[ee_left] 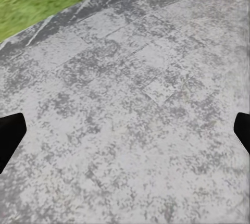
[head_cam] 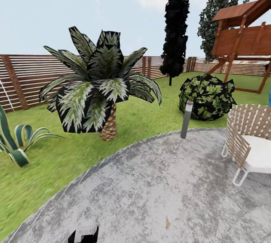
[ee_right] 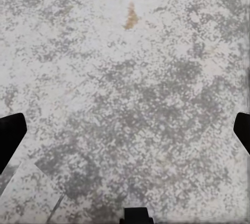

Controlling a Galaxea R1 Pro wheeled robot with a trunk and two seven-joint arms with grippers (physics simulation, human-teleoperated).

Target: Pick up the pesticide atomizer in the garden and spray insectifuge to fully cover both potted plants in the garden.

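The round grey paved patio (head_cam: pixel 162 194) fills the lower half of the head view, its curved edge sweeping from 7 o'clock up to 1 o'clock against the lawn (head_cam: pixel 56 160) of the garden. In the left wrist view the left hand (ee_left: pixel 125 133) is spread wide, its dark fingertips (ee_left: pixel 10 133) at opposite borders with bare paving between and a strip of grass beyond the patio edge. The right hand (ee_right: pixel 125 133) is likewise spread wide over mottled paving, a small orange-brown fleck (ee_right: pixel 130 16) ahead of it. Outward in the head view, the paving lies open through the centre. A grey bollard post (head_cam: pixel 186 119) stands on the patio rim at 1 o'clock, a woven chair (head_cam: pixel 250 141) sits at 3 o'clock, and a round leafy bush (head_cam: pixel 207 97) is on the grass behind the post. A scaly-trunked palm (head_cam: pixel 101 88) rises at 11 o'clock, a striped spiky plant (head_cam: pixel 17 139) at 9 o'clock. The brown slatted fence (head_cam: pixel 22 79) closes the lawn behind, with a wooden play structure (head_cam: pixel 244 35) at 2 o'clock.
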